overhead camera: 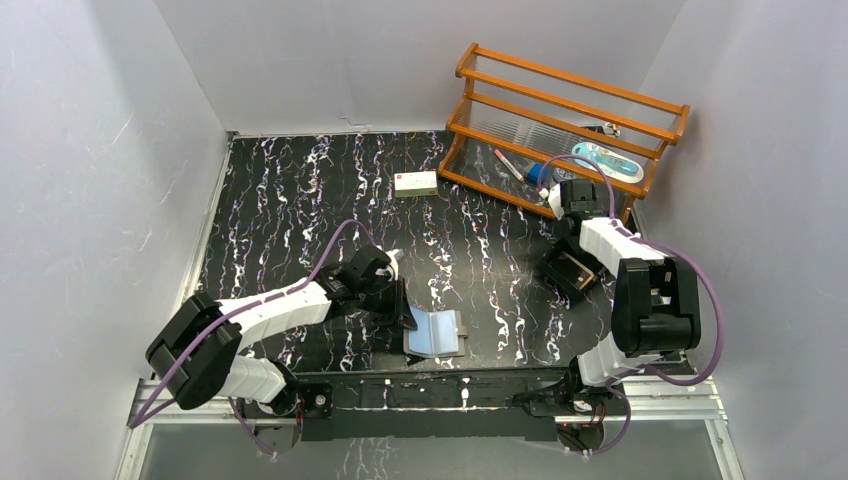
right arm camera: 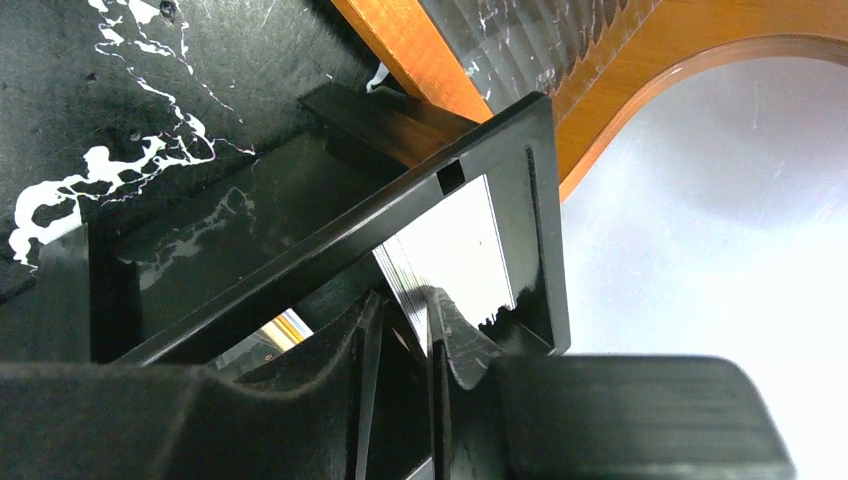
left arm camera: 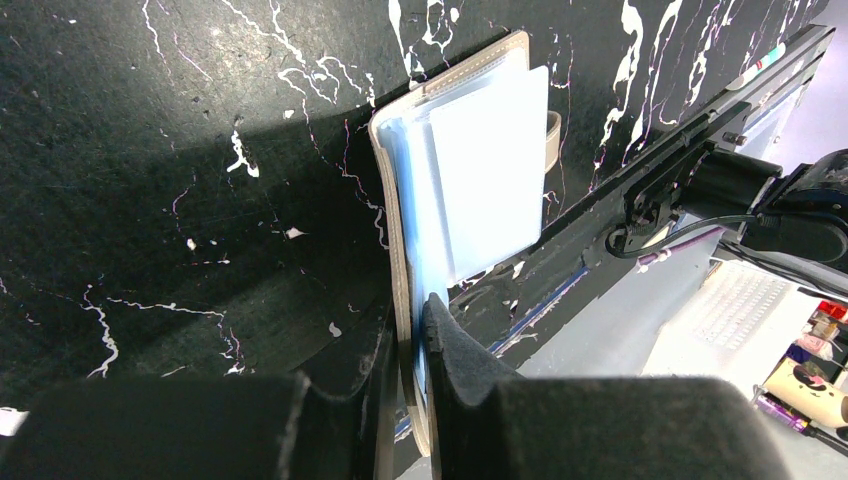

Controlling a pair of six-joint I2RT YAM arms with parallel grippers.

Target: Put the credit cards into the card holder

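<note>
Nearest us, the left wrist view shows closer what the overhead view shows too: the left gripper is clamped on the edge of the card holder, which lies open, pale blue side up, near the front edge of the table. Farther right, the right wrist view shows the credit cards, a white stack leaning in the black tray, with the right gripper narrowed around its edge; whether it bites we cannot tell. Beyond, the red mark on the white box is too small to read.
</note>
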